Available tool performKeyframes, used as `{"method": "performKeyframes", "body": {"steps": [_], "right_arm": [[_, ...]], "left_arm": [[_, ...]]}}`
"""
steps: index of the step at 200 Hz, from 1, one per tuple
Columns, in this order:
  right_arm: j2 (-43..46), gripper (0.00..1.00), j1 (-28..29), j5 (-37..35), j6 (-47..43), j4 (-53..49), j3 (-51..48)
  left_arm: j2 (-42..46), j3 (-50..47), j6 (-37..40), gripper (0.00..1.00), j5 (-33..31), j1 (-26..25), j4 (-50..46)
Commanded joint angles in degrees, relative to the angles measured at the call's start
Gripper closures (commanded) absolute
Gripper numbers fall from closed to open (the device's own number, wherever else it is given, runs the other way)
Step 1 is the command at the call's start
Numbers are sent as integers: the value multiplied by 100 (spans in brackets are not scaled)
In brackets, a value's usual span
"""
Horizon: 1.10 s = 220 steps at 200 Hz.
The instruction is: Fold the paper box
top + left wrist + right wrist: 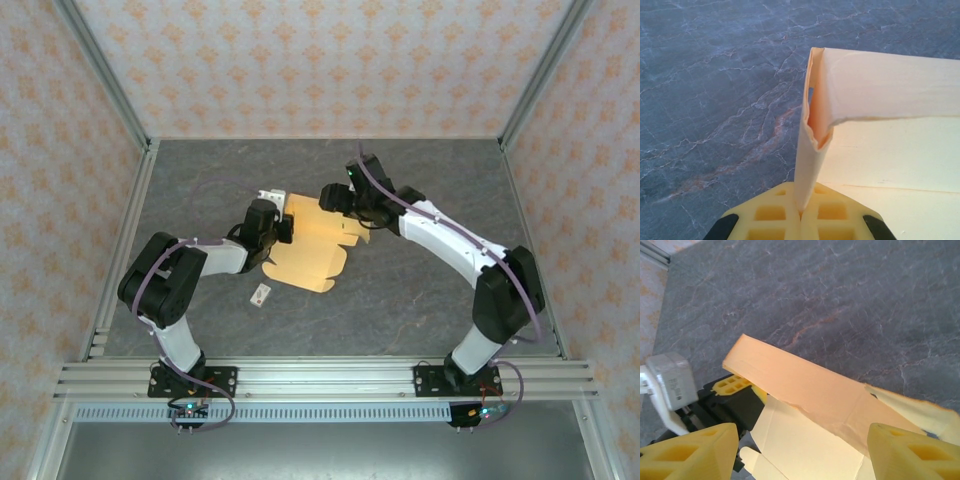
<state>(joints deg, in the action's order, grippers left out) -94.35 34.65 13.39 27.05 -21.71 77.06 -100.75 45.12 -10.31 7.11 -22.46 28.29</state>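
While left jaws pinch a paper box flap up close, overhead shows the right arm reaching in, right jaws spread.

Table: dark grey, veined surface. The paper box rests on it, partly flat. A small white tag lies nearby.

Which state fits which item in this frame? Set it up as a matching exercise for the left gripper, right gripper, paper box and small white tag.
Items:
1. left gripper
2. right gripper
3. paper box
4. white tag

States:
A. lies by itself on the table, off the cardboard
B. open, jaws wide apart
C. shut, pinching cardboard
D. mostly flat, one edge lifted

Pairs: 1-C, 2-B, 3-D, 4-A
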Motion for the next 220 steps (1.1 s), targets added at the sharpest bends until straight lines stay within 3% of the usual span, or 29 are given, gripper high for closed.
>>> {"method": "performKeyframes", "body": {"steps": [1,68,220], "right_arm": [[-75,30,-57,21,388,282,-141],[-237,32,-178,129,492,492,-223],[-231,46,-178,349,877,1548,-807]], "left_arm": [[187,-56,149,100,53,-4,309],[172,-74,174,100,43,-13,336],[56,58,312,100,-296,-189,152]]}}
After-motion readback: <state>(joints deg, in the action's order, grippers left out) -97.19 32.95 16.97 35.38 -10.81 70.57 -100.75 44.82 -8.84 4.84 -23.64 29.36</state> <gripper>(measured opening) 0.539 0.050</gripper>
